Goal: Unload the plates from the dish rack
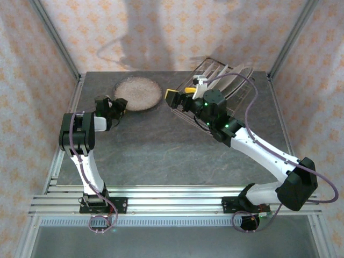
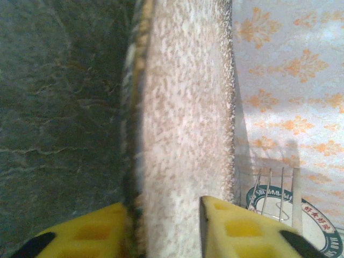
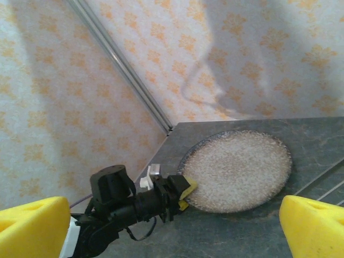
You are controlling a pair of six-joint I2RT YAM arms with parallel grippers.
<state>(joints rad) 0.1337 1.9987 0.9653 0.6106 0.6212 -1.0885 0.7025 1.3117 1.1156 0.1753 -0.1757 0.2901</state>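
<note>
**Top external:** The speckled plate [image 1: 137, 93] is seen lying flat on the table [image 1: 161, 150] at the back left, close beside the dish rack [image 1: 236, 91] at the back right, where other plates [image 1: 228, 75] are stood leaning. The left gripper [image 1: 119, 105] is placed at the speckled plate's near rim. The right gripper [image 1: 180, 99] is held at the rack's left end.

**Left wrist:** What cannot be read from above is given here: the yellow fingers [image 2: 236, 228] are parted astride the rim, apparently loosened. If the lower one is caught under the rim on retreat, the plate may be dragged or tipped. Rack wires [image 2: 269, 193] and a green-lettered plate [image 2: 317, 215] are shown behind.

**Right wrist:** The right gripper [image 3: 174, 215] is spread wide, with nothing held. At that spread, wires could be struck or leaning plates knocked over. The left gripper [image 3: 180, 191] is shown side-on at the rim.
</note>
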